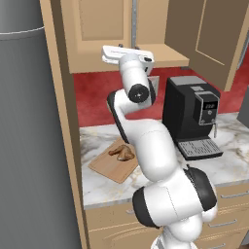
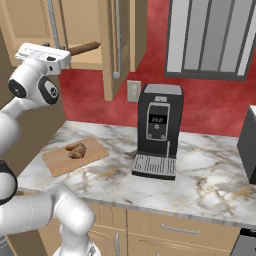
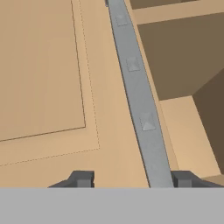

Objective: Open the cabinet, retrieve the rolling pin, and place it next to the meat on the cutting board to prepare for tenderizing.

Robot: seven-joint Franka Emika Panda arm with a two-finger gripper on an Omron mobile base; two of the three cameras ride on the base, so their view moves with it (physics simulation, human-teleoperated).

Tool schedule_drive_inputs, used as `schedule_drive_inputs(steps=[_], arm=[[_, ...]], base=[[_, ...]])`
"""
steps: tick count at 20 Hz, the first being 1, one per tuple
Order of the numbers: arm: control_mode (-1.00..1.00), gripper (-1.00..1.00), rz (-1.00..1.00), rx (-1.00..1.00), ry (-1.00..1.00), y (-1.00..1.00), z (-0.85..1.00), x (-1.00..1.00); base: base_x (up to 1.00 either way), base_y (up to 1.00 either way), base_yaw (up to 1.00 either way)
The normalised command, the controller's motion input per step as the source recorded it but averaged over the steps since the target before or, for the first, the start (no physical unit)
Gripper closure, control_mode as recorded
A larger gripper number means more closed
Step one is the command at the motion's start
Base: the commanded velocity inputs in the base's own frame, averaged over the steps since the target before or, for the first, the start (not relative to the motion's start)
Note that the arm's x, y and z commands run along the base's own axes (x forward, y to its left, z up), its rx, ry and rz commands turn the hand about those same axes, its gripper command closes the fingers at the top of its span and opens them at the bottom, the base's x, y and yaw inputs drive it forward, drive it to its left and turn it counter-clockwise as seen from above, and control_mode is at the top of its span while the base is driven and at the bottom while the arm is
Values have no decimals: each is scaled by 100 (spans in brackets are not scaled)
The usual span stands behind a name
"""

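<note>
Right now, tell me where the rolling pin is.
In the right base view the rolling pin lies on the open cabinet's bottom shelf, upper left, just right of the robot's hand.

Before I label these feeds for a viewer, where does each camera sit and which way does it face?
Left base view: behind the arm's left, looking forward and down at the cutting board, the meat and coffee machine; the arm rises lower right.
Right base view: behind its right, same counter; arm lower left.
Hand view: on the hand, facing the closed cabinet door's handle, between the fingertips.
Both base views share the open cabinet.
</note>
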Motion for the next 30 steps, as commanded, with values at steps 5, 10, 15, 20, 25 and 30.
schedule_drive_inputs(steps=[5, 10, 15, 20, 25, 30], arm=[[-100, 100, 6, 0, 0, 0, -5, 34], [-100, 100, 2, 0, 0, -5, -7, 20], [-100, 100, 0, 0, 3, -21, -3, 8], [-100, 100, 0, -2, 5, -15, -11, 0], [-100, 100, -4, -4, 1, -14, -12, -18], [-100, 100, -2, -5, 0, -26, -7, -2]], base=[[0, 0, 0], [0, 0, 0], [0, 0, 0], [0, 0, 0], [0, 0, 0], [0, 0, 0]])
